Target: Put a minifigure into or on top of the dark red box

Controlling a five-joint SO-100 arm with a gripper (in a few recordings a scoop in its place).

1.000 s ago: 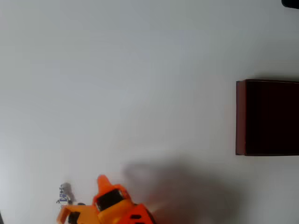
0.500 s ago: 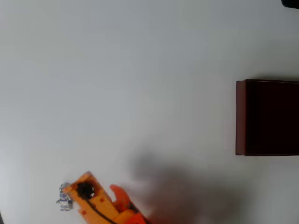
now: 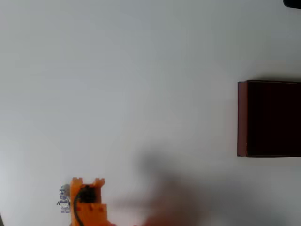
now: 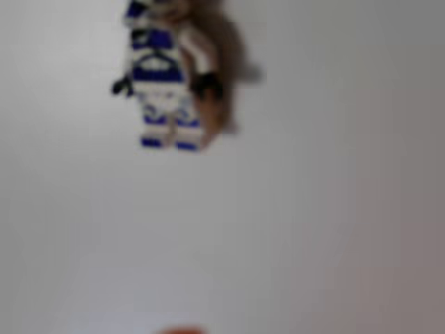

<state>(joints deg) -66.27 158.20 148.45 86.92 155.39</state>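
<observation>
1. Gripper [image 3: 86, 184]: orange, sits at the bottom-left of the overhead view. Two short prongs show at its top end, with a dark part between and below them. Jaw opening can't be told from either view.
2. Minifigure [image 3: 65, 198]: lies on the table [image 3: 141, 94] just beside the gripper's left edge in the overhead view. Contact or a small gap can't be told there.
3. Wrist view: the minifigure [image 4: 161, 83] lies flat near the top-left, legs pointing down the picture, head cut off at the top edge. White body, blue markings on chest and feet, dark hands. A brownish shadow runs along its right side. The picture is blurred.
4. An orange sliver [image 4: 179, 330] shows at the bottom edge of the wrist view, well apart from the minifigure.
5. Box [image 3: 270, 118]: at the right edge of the overhead view, well apart from the gripper and the minifigure. Very dark maroon face, lighter brick-red wall along its left side. Partly cut off by the picture's edge.
</observation>
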